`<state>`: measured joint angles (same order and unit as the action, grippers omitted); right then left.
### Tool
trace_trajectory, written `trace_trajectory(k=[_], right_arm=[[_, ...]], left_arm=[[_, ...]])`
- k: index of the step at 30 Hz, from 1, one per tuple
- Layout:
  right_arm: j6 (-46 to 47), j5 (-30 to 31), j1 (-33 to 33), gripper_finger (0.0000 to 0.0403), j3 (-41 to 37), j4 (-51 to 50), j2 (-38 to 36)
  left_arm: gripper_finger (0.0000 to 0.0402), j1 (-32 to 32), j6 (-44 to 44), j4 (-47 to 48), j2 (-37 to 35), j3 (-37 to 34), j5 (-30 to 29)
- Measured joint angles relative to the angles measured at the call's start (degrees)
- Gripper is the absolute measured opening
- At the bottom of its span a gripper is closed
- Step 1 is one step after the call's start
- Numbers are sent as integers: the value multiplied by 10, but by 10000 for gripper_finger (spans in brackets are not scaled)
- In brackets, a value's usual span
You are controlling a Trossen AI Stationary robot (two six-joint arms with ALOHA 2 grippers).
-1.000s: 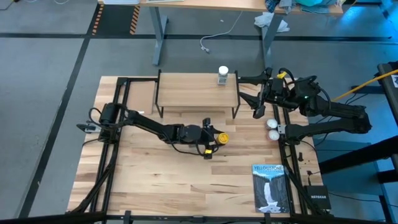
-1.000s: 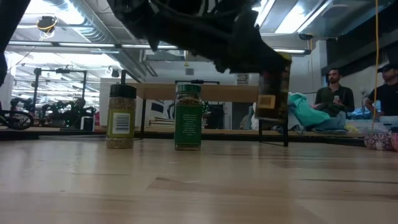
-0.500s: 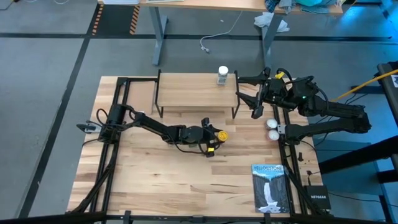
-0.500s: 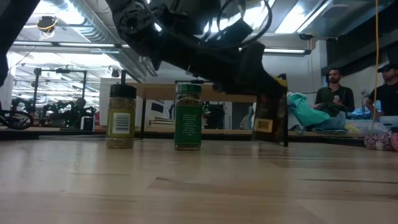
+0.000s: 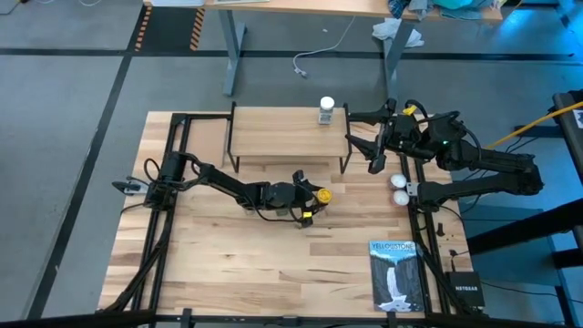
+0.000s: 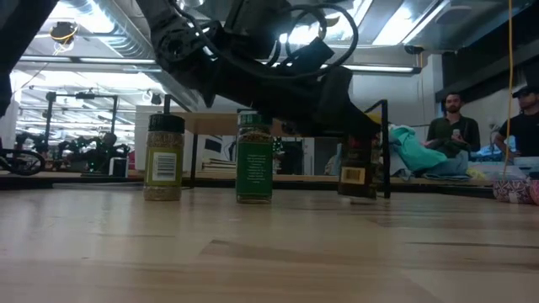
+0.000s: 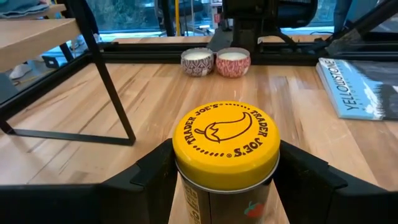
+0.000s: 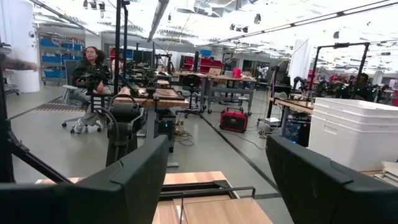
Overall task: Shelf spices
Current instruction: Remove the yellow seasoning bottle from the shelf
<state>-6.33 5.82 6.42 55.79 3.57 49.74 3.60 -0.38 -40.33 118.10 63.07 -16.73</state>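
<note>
My left gripper [image 5: 311, 197] is shut on the amber jar with the yellow lid [image 7: 225, 142], in front of the shelf's right legs. The shelf [image 5: 282, 129] stands at the table's far middle. A clear jar with a white lid [image 5: 326, 111] stands by its base on the plank's right end. In the low view a dark-lidded jar [image 6: 164, 156] and a green jar [image 6: 254, 158] stand upright on the tabletop; the high view does not show them. My right gripper [image 5: 374, 155] hangs open and raised beside the shelf's right end. My left gripper pinches the amber jar's body just under the lid [image 7: 186, 190] between its two fingers [image 7: 146, 177], one on each side. The fingers come nearly level from the table's left. The jar stands upright [image 6: 358, 168], its base at the tabletop; whether it rests there I cannot tell.
Two small white round pots [image 5: 399, 188] sit near the table's right rail. A blue-and-white book [image 5: 396, 273] lies at the near right. The shelf's black leg [image 7: 109, 81] is close on the jar's far side. People stand in the room beyond the table.
My left gripper has sunk toward the tabletop with the amber jar, staying shut on it. The jar has come down from hanging well clear to table level and stays upright.
</note>
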Motion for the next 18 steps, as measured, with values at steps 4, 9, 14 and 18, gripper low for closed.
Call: trace_trajectory(k=[4,9,14,18], right_arm=[[0,0,0,277,0,0,0],[0,0,0,277,0,0,0],[0,0,0,277,0,0,0],[0,0,0,277,0,0,0]], left_arm=[[221,0,3,3,0,0,0],[223,0,4,3,0,0,0],[224,2,0,-6,0,0,0],[235,6,-10,-23,0,0,6]])
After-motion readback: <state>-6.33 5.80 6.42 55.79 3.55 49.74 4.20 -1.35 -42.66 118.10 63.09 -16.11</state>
